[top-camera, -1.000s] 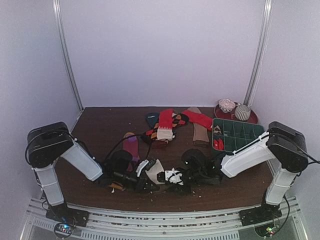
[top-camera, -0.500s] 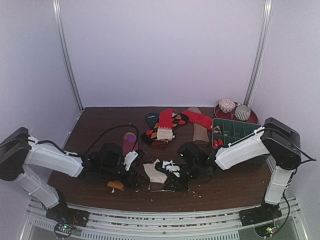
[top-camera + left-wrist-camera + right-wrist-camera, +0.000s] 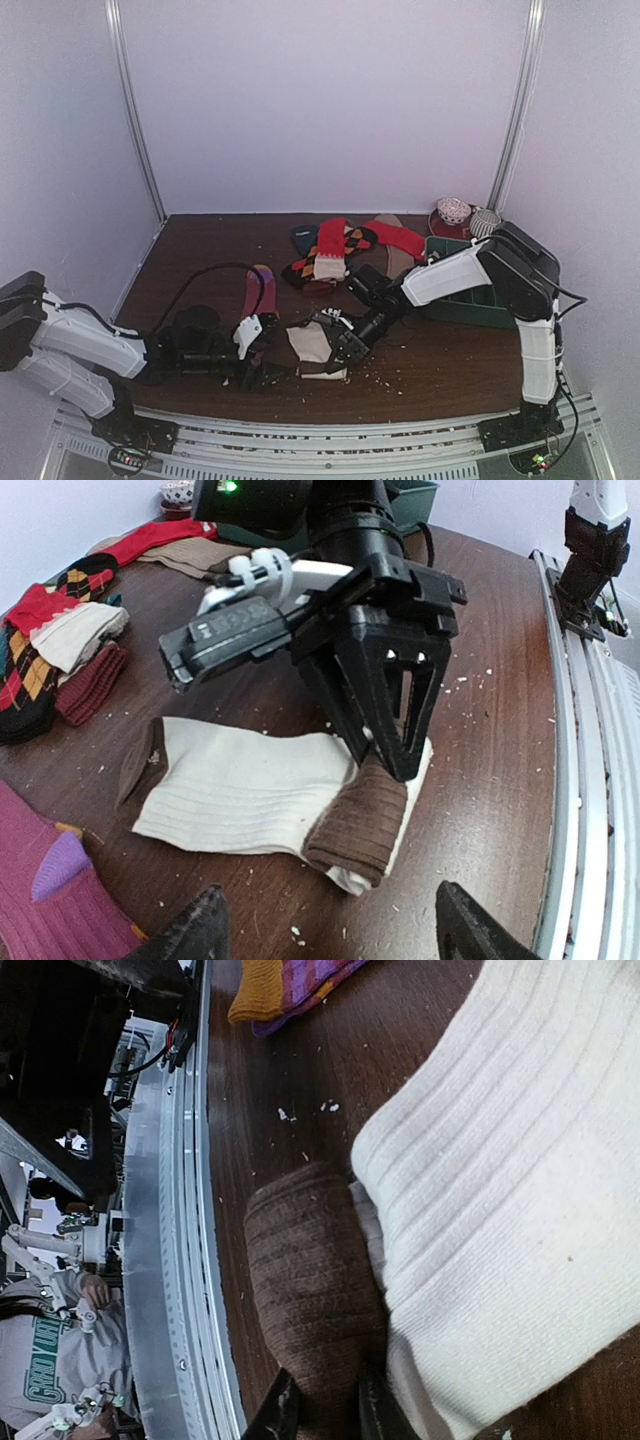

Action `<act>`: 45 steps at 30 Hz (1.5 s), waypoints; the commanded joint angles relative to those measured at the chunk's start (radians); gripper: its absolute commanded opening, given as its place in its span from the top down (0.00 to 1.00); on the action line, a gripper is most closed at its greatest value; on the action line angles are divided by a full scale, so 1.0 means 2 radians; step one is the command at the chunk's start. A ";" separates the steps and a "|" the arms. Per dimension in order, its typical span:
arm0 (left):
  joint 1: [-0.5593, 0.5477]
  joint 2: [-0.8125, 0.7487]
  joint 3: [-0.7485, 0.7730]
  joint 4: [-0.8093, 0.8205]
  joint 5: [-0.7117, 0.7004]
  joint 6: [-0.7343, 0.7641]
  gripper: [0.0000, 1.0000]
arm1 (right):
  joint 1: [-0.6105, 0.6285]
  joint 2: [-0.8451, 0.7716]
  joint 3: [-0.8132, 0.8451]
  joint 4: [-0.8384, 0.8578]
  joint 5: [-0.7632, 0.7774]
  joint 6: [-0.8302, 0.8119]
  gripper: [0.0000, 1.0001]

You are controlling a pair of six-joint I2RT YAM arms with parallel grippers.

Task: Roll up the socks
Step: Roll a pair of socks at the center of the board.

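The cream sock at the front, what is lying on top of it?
Its own brown cuff is folded back over one end of the cream sock, and the right gripper pinches that fold. What lies under the fold is covered.

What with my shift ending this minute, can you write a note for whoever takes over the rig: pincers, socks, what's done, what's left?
Left pincer: open, holding nothing, beside the cream-and-brown sock.
Right pincer: shut on that sock's brown cuff, which is folded over on itself.
The purple-magenta sock lies flat on the left arm's side. The other socks are heaped and spread further back.
Done: at most one turn at the cuff.
Left: finish rolling this sock, then roll all the others.
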 commanded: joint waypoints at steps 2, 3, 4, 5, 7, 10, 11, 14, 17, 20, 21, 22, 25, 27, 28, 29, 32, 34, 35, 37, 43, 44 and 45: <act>-0.011 0.082 0.026 0.123 0.023 0.051 0.30 | -0.004 0.055 -0.012 -0.095 0.052 0.024 0.82; -0.013 0.099 0.033 0.128 0.026 0.056 0.30 | -0.004 0.056 -0.012 -0.092 0.050 0.027 0.82; -0.014 0.117 0.043 0.131 0.032 0.062 0.30 | -0.005 0.058 -0.012 -0.089 0.048 0.030 0.82; -0.014 0.131 0.051 0.133 0.039 0.065 0.30 | -0.004 0.060 -0.011 -0.087 0.047 0.032 0.82; -0.015 0.151 0.063 0.133 0.053 0.072 0.31 | -0.005 0.062 -0.011 -0.082 0.046 0.037 0.82; -0.017 0.172 0.069 0.137 0.062 0.074 0.31 | -0.005 0.063 -0.011 -0.078 0.042 0.040 0.82; -0.018 0.178 0.070 0.138 0.063 0.073 0.31 | -0.005 0.063 -0.011 -0.078 0.041 0.039 0.82; -0.018 0.194 0.072 0.141 0.065 0.068 0.31 | -0.004 0.064 -0.011 -0.081 0.041 0.035 0.82; -0.020 0.211 0.077 0.143 0.072 0.065 0.34 | -0.004 0.066 -0.010 -0.082 0.039 0.034 0.82; -0.021 0.225 0.082 0.146 0.076 0.062 0.37 | -0.004 0.067 -0.009 -0.083 0.040 0.032 0.82; -0.021 0.228 0.082 0.148 0.076 0.061 0.38 | -0.005 0.068 -0.009 -0.082 0.040 0.032 0.82; -0.021 0.229 0.084 0.149 0.075 0.060 0.41 | -0.005 0.068 -0.010 -0.083 0.040 0.031 0.82; -0.021 0.236 0.088 0.148 0.071 0.057 0.51 | -0.004 0.069 -0.009 -0.084 0.039 0.031 0.82; -0.021 0.243 0.088 0.149 0.071 0.054 0.60 | -0.004 0.069 -0.009 -0.085 0.039 0.031 0.82; -0.021 0.246 0.088 0.150 0.073 0.053 0.65 | -0.005 0.069 -0.009 -0.085 0.040 0.030 0.81; -0.021 0.248 0.088 0.151 0.077 0.052 0.70 | -0.005 0.069 -0.009 -0.085 0.041 0.030 0.82; -0.021 0.254 0.090 0.147 0.088 0.045 0.87 | -0.005 0.070 -0.008 -0.086 0.042 0.029 0.81; -0.021 0.257 0.087 0.147 0.094 0.039 1.00 | -0.004 0.069 -0.008 -0.083 0.041 0.029 0.81; -0.021 0.257 0.085 0.147 0.096 0.035 1.00 | -0.004 0.067 -0.008 -0.081 0.040 0.029 0.81; -0.021 0.257 0.084 0.135 0.092 0.022 1.00 | -0.004 0.057 -0.010 -0.071 0.039 0.025 0.81; -0.018 0.264 0.089 0.045 0.082 -0.062 1.00 | -0.004 -0.060 -0.049 0.031 0.078 0.032 0.65; -0.017 0.267 0.088 0.033 0.087 -0.079 1.00 | -0.004 -0.090 -0.065 0.068 0.088 0.036 0.64; -0.017 0.269 0.086 0.025 0.092 -0.098 1.00 | -0.003 -0.120 -0.081 0.103 0.102 0.037 0.63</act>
